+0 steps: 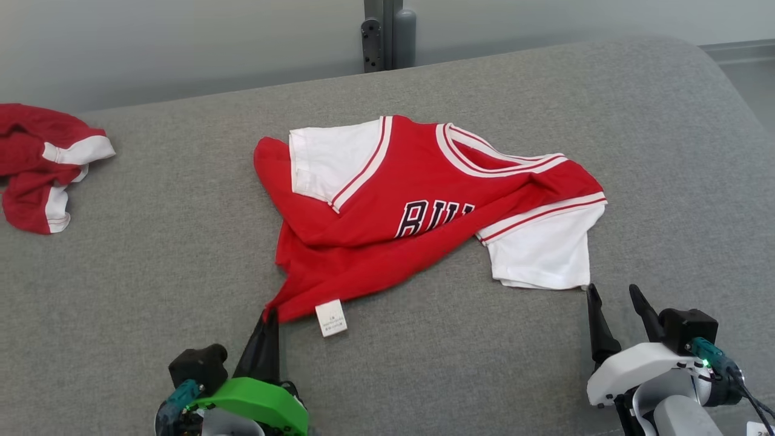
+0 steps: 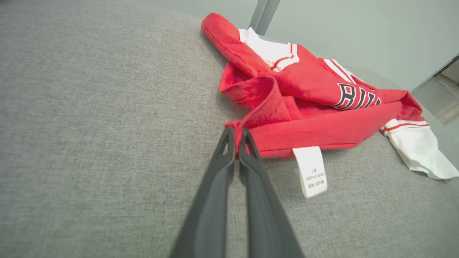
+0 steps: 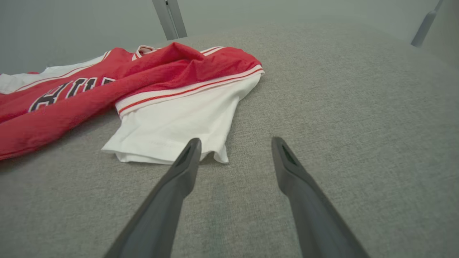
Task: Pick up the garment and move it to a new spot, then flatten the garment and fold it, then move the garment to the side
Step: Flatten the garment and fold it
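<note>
Little is done: crumpled red-and-white jersey [image 1: 387,200] lies unfolded on grey fabric surface [image 1: 151,254]; left claw [image 1: 269,313] pinches its near hem corner, right claw [image 1: 613,290] spread beside the white sleeve [image 1: 539,254].

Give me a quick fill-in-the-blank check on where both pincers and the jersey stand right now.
1. The left pincer is ____ on a red corner of the jersey.
2. The right pincer stands ____ near the jersey's white sleeve.
3. The care label beside the left pincer is ____ in colour.
4. A second red-and-white garment lies at the head view's far ____.
Missing words: shut, open, white, left.
</note>
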